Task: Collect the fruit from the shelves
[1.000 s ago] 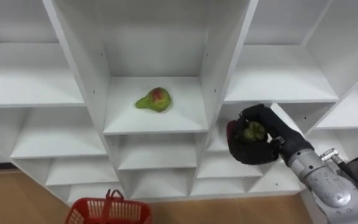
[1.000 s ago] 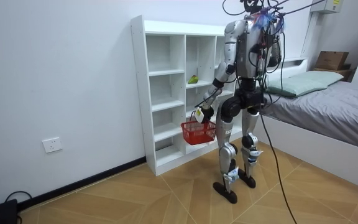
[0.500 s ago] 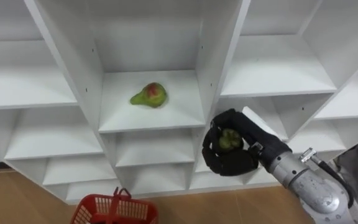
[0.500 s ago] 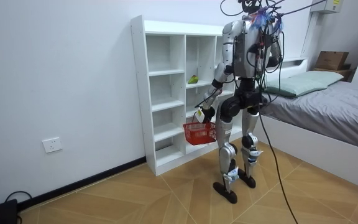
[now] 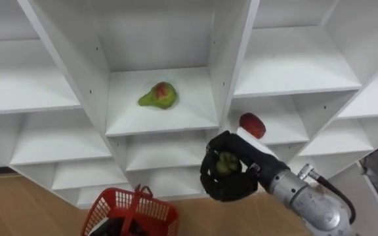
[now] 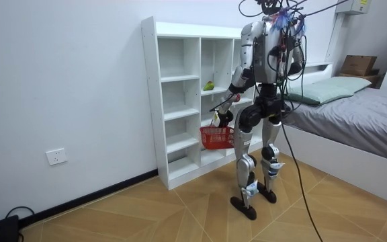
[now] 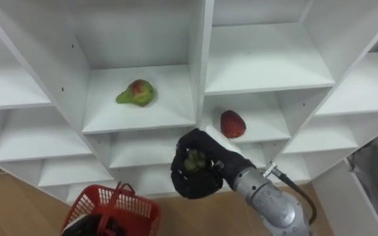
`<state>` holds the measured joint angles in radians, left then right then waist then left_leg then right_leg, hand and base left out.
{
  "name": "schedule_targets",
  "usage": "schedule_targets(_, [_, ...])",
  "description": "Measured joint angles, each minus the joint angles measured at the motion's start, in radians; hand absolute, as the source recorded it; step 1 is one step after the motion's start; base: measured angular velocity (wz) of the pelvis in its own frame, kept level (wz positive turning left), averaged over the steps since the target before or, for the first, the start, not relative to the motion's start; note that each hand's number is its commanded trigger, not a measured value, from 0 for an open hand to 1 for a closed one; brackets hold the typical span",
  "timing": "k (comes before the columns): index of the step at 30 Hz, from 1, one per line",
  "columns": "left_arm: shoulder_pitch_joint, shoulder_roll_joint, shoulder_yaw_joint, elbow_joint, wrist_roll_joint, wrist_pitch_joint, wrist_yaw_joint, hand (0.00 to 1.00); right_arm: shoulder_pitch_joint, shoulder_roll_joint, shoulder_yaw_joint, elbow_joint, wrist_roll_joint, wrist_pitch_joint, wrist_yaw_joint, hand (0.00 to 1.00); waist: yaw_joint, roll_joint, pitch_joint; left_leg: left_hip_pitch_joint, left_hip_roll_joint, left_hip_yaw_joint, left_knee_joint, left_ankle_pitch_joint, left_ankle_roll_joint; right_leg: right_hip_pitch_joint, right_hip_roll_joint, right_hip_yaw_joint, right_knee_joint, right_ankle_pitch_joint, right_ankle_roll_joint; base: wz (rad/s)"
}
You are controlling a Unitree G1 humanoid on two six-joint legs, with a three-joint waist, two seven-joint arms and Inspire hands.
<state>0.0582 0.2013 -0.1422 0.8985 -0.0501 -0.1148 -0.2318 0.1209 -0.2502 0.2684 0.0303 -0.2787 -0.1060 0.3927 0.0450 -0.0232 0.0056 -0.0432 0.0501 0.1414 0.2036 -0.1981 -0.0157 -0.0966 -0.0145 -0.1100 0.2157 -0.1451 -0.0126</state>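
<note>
The right hand (image 5: 223, 191) is curled tight round a small green fruit (image 5: 226, 163) before the white closet (image 5: 84, 85). A red mesh basket (image 5: 151, 214) hangs before its lowest shelves.

Middle compartment: open at the front; a green-and-red pear (image 5: 158, 95) lies left of centre, with bare board to its right.
Sides: upright white shelf dividers (image 5: 225, 72) close it left and right.
Lower right compartment: a dark red round fruit (image 5: 252, 124) sits at its left end; free board to its right.
Before the lower shelves: the right hand (image 5: 225, 190), curled round a small green fruit (image 5: 226, 162), blocks the way.
Below left: a red plastic basket (image 5: 131, 215), with its top open and its handle standing up.
</note>
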Motion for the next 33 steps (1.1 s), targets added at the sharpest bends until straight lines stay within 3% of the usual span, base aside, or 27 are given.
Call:
schedule_targets(5, [-0.027, 0.002, -0.023, -0.014, -0.001, -0.038, -0.016, 1.00, -0.044, -0.001, 0.009, 0.105, -0.009, -0.011, -0.030, 1.00, 0.017, 0.000, 0.0050, -0.046, 0.000, -0.008, 0.024, 0.000, 0.000, -0.040, -0.004, -0.017, 0.016, 0.002, -0.003, 0.05])
schedule_targets(12, [-0.071, -0.004, -0.059, -0.015, -0.004, -0.045, -0.019, 1.00, -0.124, 0.019, 0.026, 0.246, -0.049, -0.058, -0.096, 1.00, 0.011, 0.010, 0.0169, -0.131, -0.002, -0.036, 0.069, 0.003, 0.004, -0.105, -0.013, -0.040, 0.044, 0.003, -0.006, 0.11])
schedule_targets(23, [-0.151, -0.020, -0.125, -0.019, -0.047, -0.068, -0.020, 1.00, -0.242, 0.024, 0.055, 0.460, -0.040, -0.090, -0.221, 1.00, 0.015, 0.013, 0.0175, -0.218, -0.010, -0.046, 0.087, 0.011, 0.010, -0.196, -0.025, -0.051, 0.078, 0.003, -0.006, 0.03])
schedule_targets(29, [-0.151, -0.037, -0.158, -0.106, -0.079, -0.084, -0.023, 1.00, -0.257, 0.063, 0.055, 0.469, -0.040, -0.093, -0.319, 1.00, 0.014, 0.011, 0.0185, -0.228, -0.010, -0.046, 0.087, 0.011, 0.010, -0.204, -0.026, -0.054, 0.078, 0.003, -0.006, 0.00])
schedule_targets(33, [-0.151, -0.038, -0.172, -0.142, -0.086, -0.092, -0.025, 1.00, -0.263, 0.066, 0.061, 0.469, -0.037, -0.114, -0.365, 1.00, 0.014, 0.011, 0.0188, -0.229, -0.010, -0.046, 0.086, 0.011, 0.010, -0.203, -0.026, -0.054, 0.076, 0.003, -0.006, 0.00])
